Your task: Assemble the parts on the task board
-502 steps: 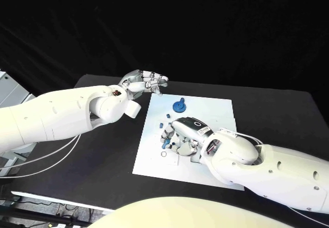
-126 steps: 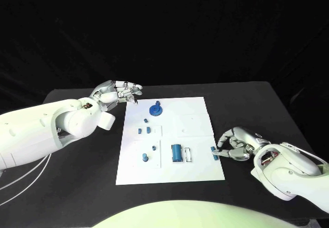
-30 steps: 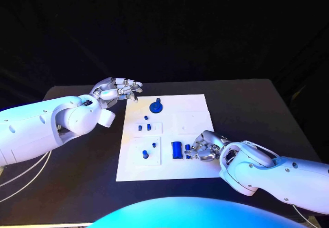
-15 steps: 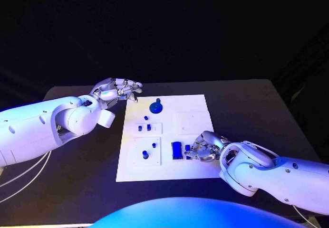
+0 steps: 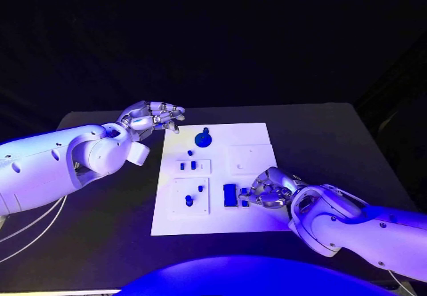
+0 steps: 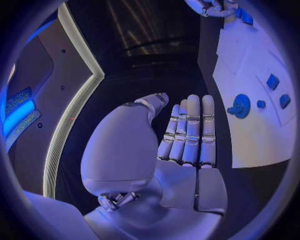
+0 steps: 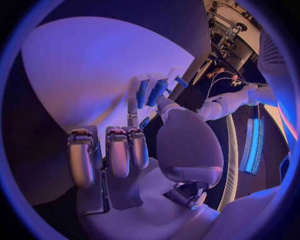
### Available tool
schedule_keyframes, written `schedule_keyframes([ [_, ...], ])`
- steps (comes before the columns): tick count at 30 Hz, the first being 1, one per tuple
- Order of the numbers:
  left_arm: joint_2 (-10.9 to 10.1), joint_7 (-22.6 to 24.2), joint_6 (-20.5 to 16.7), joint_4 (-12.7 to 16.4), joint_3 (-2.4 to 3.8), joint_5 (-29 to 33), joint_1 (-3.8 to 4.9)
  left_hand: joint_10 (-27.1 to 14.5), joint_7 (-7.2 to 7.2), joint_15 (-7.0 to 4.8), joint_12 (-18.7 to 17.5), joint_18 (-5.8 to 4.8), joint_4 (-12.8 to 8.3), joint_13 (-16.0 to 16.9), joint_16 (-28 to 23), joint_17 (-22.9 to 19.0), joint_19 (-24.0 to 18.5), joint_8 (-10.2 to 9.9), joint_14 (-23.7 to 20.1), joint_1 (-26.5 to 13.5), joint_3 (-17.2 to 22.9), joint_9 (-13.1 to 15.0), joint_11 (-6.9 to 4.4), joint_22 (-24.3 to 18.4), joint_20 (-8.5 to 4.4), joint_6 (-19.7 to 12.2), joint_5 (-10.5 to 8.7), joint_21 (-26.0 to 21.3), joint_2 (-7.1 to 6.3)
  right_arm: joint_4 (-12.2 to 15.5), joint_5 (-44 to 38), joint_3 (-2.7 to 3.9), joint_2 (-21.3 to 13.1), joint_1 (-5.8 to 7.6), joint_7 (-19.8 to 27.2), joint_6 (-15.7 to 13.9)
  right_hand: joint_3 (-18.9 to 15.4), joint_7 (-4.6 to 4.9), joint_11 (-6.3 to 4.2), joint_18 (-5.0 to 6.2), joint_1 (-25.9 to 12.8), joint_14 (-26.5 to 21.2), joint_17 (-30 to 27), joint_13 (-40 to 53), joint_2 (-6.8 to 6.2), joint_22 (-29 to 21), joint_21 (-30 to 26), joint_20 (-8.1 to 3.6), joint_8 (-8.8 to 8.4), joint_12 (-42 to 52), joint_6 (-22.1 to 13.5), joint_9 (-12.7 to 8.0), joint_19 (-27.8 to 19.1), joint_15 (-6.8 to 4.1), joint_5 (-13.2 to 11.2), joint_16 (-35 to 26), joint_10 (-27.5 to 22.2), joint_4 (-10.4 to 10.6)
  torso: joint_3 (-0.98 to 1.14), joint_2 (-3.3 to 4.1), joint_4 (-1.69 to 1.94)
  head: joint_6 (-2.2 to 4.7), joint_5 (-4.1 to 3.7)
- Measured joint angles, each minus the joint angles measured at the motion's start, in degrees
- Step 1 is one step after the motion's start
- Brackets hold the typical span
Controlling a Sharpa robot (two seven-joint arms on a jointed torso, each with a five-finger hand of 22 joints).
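Note:
The white task board lies mid-table. On it are a round blue knob part, several small blue parts such as one at the near left, and a long blue block. My right hand hovers over the board just right of that block. Its thumb and a finger pinch a small blue part above the board, with the other fingers curled in. My left hand hovers off the board's far left corner, holding nothing, with fingers straight and the thumb apart.
The black table stretches to the right of the board and also on its left under my left arm. The left wrist view shows the board, the knob part and my right hand far off.
Over four seconds my right hand came from the board's right edge over the board beside the blue block, carrying the small part. In the last half second it barely shifted. The left hand stayed.

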Motion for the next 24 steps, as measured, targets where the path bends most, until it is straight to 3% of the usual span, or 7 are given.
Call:
schedule_keyframes([
  [5, -0.03, -0.02, 0.0, -0.01, 0.0, 0.0, 0.0, 0.0, 0.0, 0.0, 0.0, 0.0, 0.0, 0.0, 0.0, 0.0, 0.0, 0.0, 0.0, 0.0, 0.0, 0.0, 0.0, 0.0, 0.0, 0.0, 0.0, 0.0, 0.0, -0.82, -0.98, 0.01, -0.81, 0.02, 4.32, -1.91, -2.15, 1.53, 1.44, 0.0, 8.67, 0.1, 0.0, 0.0, 1.01, -0.01, 0.0, 0.73, -2.62, -0.68, -2.78, -0.94, -0.1, 0.94, 0.0, 0.0, -0.01, -1.46, 0.0, -0.01, -0.03, 0.0, 0.03],
  [11, -0.05, -0.05, 0.0, -0.01, -0.01, 0.0, 0.0, 0.0, 0.0, 0.0, 0.0, 0.0, 0.0, 0.0, 0.0, 0.0, 0.0, 0.0, 0.0, 0.0, 0.0, 0.0, 0.0, 0.0, 0.0, 0.0, 0.0, 0.0, 0.0, -1.95, -2.33, -0.01, -0.91, 0.0, 7.82, -3.08, -0.44, 1.92, 1.84, 0.0, 14.22, 0.11, 0.04, -0.01, 1.75, -0.01, 0.0, 1.09, -4.3, -0.68, -3.17, -1.81, 0.0, 1.35, 0.0, 0.0, -0.01, -3.3, 0.0, -0.01, -0.05, -0.07, 0.05],
  [13, -0.05, -0.06, 0.0, -0.01, -0.01, 0.0, 0.0, 0.0, 0.0, 0.0, 0.0, 0.0, 0.0, 0.0, 0.0, 0.0, 0.0, 0.0, 0.0, 0.0, 0.0, 0.0, 0.0, 0.01, 0.0, 0.0, 0.0, 0.0, 0.0, -2.31, -2.76, -0.02, -0.73, -0.05, 8.85, -3.32, 0.86, 1.93, 1.84, 0.0, 15.87, -0.01, 0.04, -0.01, 2.32, -0.01, 0.0, 1.45, -5.02, -0.68, -3.17, -2.26, 0.0, 1.47, 0.0, 0.0, -0.01, -4.06, 0.02, -0.01, -0.05, -0.09, 0.07],
  [16, -0.04, -0.07, 0.01, -0.02, -0.01, 0.0, 0.0, 0.0, 0.0, 0.0, 0.0, 0.0, 0.0, 0.0, 0.0, 0.0, 0.0, 0.0, 0.0, 0.0, 0.0, 0.0, 0.0, 0.0, 0.0, 0.0, 0.0, 0.0, 0.0, -2.66, -3.26, -0.03, -0.27, -0.13, 10.03, -3.46, 6.46, 2.58, 2.48, 0.01, 19.64, 0.01, 0.04, -0.01, 3.99, -0.01, 0.0, 1.45, -6.97, -0.68, -3.19, -3.82, 0.0, 1.69, 0.0, 0.0, 0.0, -6.3, 0.04, 0.01, -0.04, -0.16, 0.11],
  [20, -0.05, -0.08, 0.02, -0.02, -0.01, 0.0, 0.0, 0.0, 0.0, 0.0, 0.0, 0.0, 0.0, 0.0, 0.0, 0.0, 0.0, 0.0, 0.0, 0.0, 0.0, 0.0, 0.0, 0.01, 0.0, 0.0, 0.0, 0.0, 0.0, -2.92, -3.72, -0.04, 0.22, -0.21, 11.14, -3.46, 12.14, 3.31, 2.6, 0.01, 19.15, 0.0, 0.04, -0.01, 3.5, -0.01, 0.0, 1.87, -8.74, -0.68, -2.46, -5.54, 0.0, 2.06, 0.0, 0.0, -0.08, -8.53, 0.07, 0.05, 0.03, -0.27, 0.12],
  [24, -0.1, -0.09, 0.02, -0.01, -0.01, 0.0, 0.0, 0.0, 0.0, 0.0, 0.0, 0.0, 0.0, 0.0, 0.0, 0.0, 0.0, 0.0, 0.0, 0.0, 0.0, 0.0, 0.0, 0.01, 0.0, 0.0, 0.0, 0.0, 0.0, -3.09, -4.01, -0.04, 0.49, -0.24, 11.84, -3.31, 14.59, 3.24, 2.66, 0.0, 18.71, 0.0, 0.04, -0.01, 3.06, -0.01, 0.0, 1.86, -9.07, -0.68, -1.94, -6.15, 0.0, 2.06, 0.0, 0.0, -0.01, -9.92, 0.05, 0.07, 0.04, -0.35, 0.18],
])
